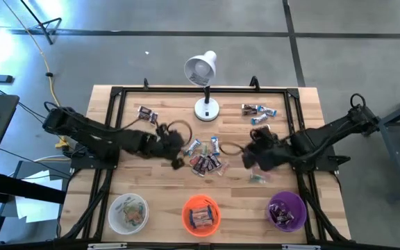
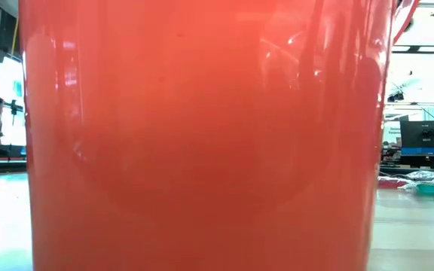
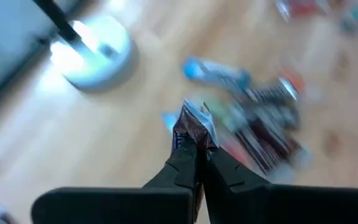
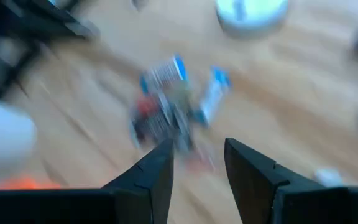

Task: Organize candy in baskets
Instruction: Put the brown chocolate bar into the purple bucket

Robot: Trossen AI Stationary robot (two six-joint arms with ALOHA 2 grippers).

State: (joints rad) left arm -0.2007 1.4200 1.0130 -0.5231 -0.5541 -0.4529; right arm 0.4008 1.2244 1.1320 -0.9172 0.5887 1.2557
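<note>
You are looking down at a light wooden tabletop [image 1: 151,187] edged by a black metal frame. A white desk lamp [image 1: 205,109] on a round base is standing near the far edge. Three small round baskets are sitting in a row along the near edge: white translucent basket [image 1: 128,212], bright orange basket [image 1: 201,213], purple basket [image 1: 287,211]. A loose pile of small shiny wrapped candies [image 1: 205,157] is lying at the centre. Further candies are lying far left [image 1: 146,113] and far right [image 1: 258,111] of the lamp.
</note>
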